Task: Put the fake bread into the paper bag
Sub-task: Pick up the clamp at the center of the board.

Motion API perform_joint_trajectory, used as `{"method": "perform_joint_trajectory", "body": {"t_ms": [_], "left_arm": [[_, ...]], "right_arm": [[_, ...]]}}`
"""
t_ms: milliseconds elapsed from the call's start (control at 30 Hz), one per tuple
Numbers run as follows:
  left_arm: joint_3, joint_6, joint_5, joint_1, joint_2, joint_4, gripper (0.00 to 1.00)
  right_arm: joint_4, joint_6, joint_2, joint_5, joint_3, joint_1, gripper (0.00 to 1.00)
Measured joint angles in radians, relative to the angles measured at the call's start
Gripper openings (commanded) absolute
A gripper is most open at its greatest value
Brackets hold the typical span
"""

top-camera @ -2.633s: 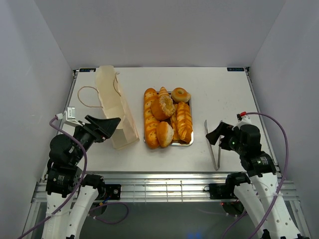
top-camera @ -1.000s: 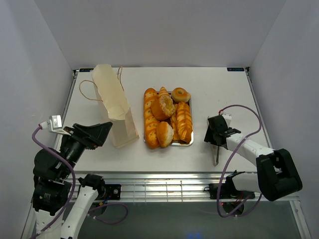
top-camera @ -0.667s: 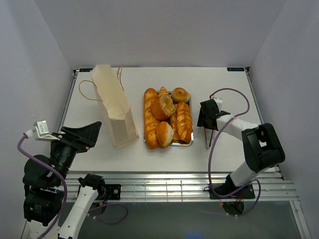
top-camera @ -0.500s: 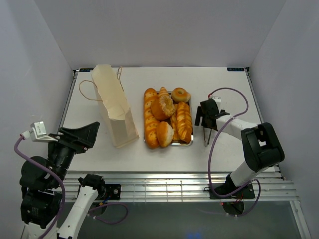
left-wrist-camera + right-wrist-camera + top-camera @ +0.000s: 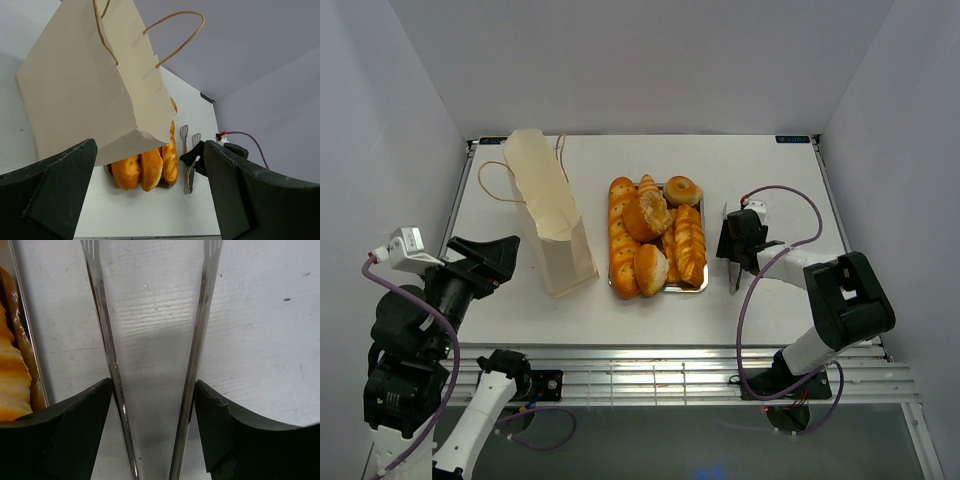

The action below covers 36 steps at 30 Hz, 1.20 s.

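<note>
The fake bread (image 5: 655,235), several glossy golden loaves and rolls, is piled on a silver tray (image 5: 703,286) at mid table. The pale tan paper bag (image 5: 552,225) stands upright left of the tray, mouth up. My left gripper (image 5: 488,262) is open and empty, raised short of the bag's mouth; its wrist view shows the bag (image 5: 90,90) and bread (image 5: 145,167) beyond its jaws (image 5: 150,200). My right gripper (image 5: 738,242) is low just right of the tray, shut on metal tongs (image 5: 197,340), one finger against each tong arm.
The tongs (image 5: 733,278) lie lengthwise beside the tray's right rim (image 5: 27,340), with bread (image 5: 12,375) just inside it. The bag's cord handles (image 5: 492,185) loop out at the far left. White walls enclose the table on three sides.
My right gripper has carried the tongs from the front right in toward the tray's right side. My left gripper has pulled back from the bag's mouth toward the near left and risen.
</note>
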Motion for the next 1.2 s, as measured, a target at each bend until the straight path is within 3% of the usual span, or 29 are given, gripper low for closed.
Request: {"method": "perform_joint_trajectory", "body": {"t_ms": [100,533,867,1033,1200], "left_arm": [[0.004,0.000,0.000,0.000,0.000,-0.003,0.98],[0.007,0.002,0.002,0.000,0.002,-0.005,0.98],[0.157,0.092,-0.023,0.000,0.120,-0.024,0.98],[0.247,0.162,-0.055,0.000,0.224,-0.035,0.98],[0.430,0.225,-0.101,0.000,0.412,-0.074,0.98]], "right_arm": [[0.017,0.006,-0.003,0.010,-0.011,-0.003,0.58],[-0.015,0.002,-0.208,-0.034,-0.062,-0.060,0.49],[-0.168,-0.001,-0.320,-0.471,0.116,-0.241,0.52],[-0.257,-0.002,-0.409,-0.623,0.145,-0.265,0.54],[-0.331,0.000,-0.467,-0.746,0.184,-0.267,0.54]]}}
